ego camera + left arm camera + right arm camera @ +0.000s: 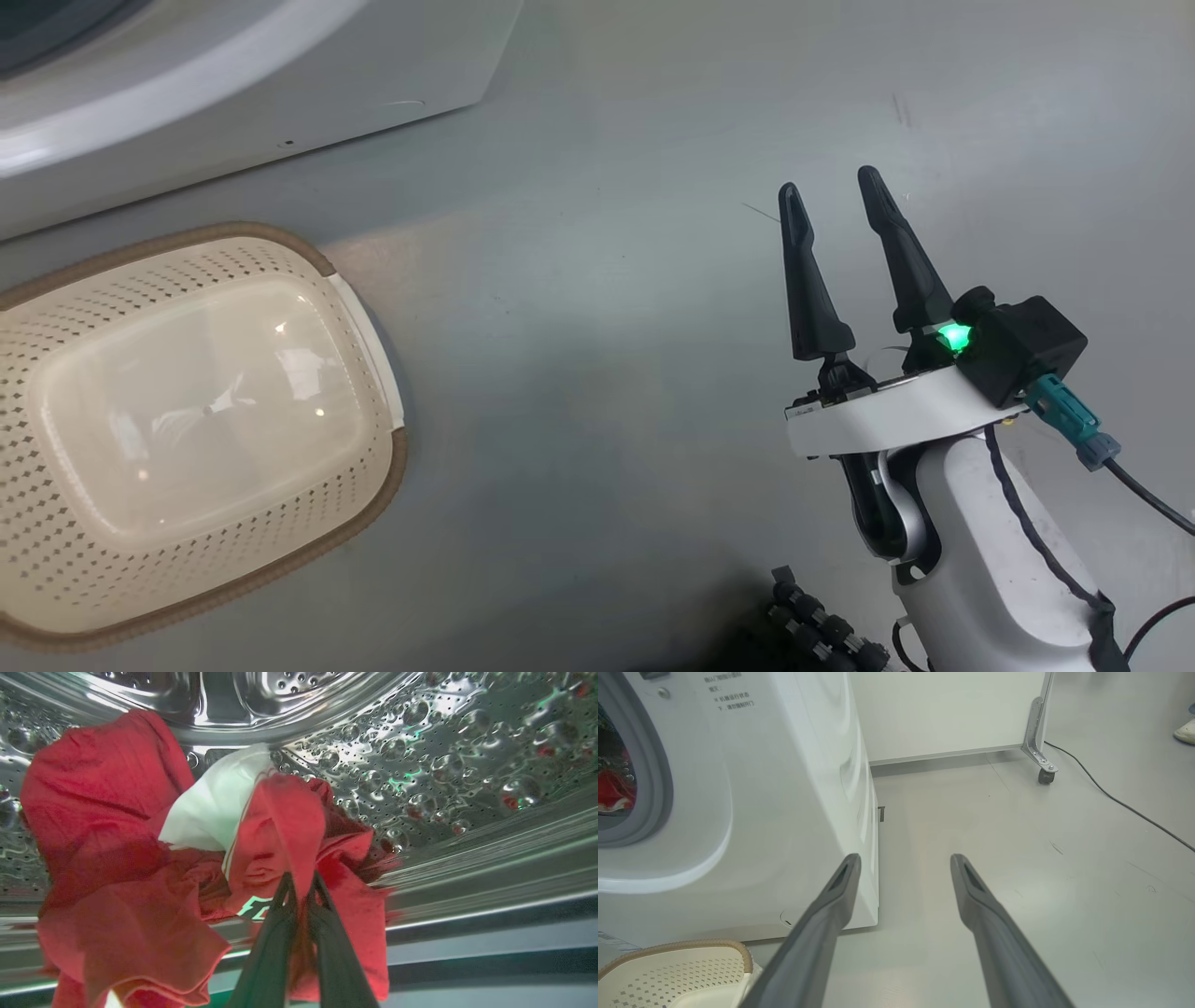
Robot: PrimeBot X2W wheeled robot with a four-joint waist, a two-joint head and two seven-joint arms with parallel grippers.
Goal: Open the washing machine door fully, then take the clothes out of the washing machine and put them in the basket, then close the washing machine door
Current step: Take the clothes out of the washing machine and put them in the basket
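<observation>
Left wrist view: your left end effector [302,879] pinches a fold of bright red fabric clothes [117,835], likely limp; right end effector [829,179] spread wide.

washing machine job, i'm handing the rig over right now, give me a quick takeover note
Left gripper: shut on the clothes, inside the drum.
Right gripper: open, holding nothing, above the floor beside the washing machine.
Basket: on the floor before the machine, nothing in it.
Done: door must be open, since the arm is in the drum; clothes gripped.
Left to do: pull the clothes out, drop them in the basket, close the door.
</observation>
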